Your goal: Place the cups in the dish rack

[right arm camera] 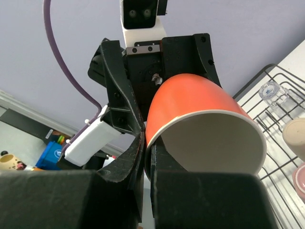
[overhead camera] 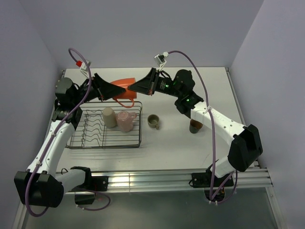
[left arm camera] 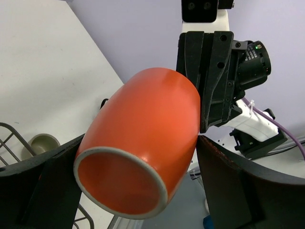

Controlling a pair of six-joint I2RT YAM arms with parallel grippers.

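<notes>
Left gripper [overhead camera: 113, 89]: one. Jaws spread wide to either side of the orange mug's foot end, not clamped. In the left wrist view one finger [left arm camera: 38, 191] sits right at the mug's side and the other finger [left arm camera: 238, 191] sits right at its opposite side.

Right gripper [overhead camera: 134, 87]: one. Closed, pinching the mug's wall at the rim, one finger inside the mouth and one outside, as the right wrist view shows.

Cups: six counted. One is aloft, three are at the rack and two are on the table [overhead camera: 181, 152].
- Orange mug [overhead camera: 125, 83]: one. It is in the air on its side between the two grippers, mouth toward the right gripper, foot toward the left. Its handle [overhead camera: 126, 102] hangs downward. It is above the rack's 12 o'clock rim.
- Beige tumbler [overhead camera: 109, 117]: one. It stands inside the rack, near its middle.
- Pink mug [overhead camera: 126, 120]: one. It is inside the rack, just beside the tumbler at its 3 o'clock, handle toward 3 o'clock.
- Clear glass [right arm camera: 274, 91]: one. It shows among the rack wires in the right wrist view and is too faint to place from above.
- Olive-green cup [overhead camera: 153, 121]: one. It is on the table, mouth up, near the rack's 3 o'clock rim and outside it.
- Dark brown mug [overhead camera: 195, 126]: one. It is on the table at 3 o'clock of the olive-green cup, well apart, partly hidden under the right arm.

Dish rack [overhead camera: 105, 146]: one. It is dark wire and sits on the table's 9 o'clock side.
</notes>
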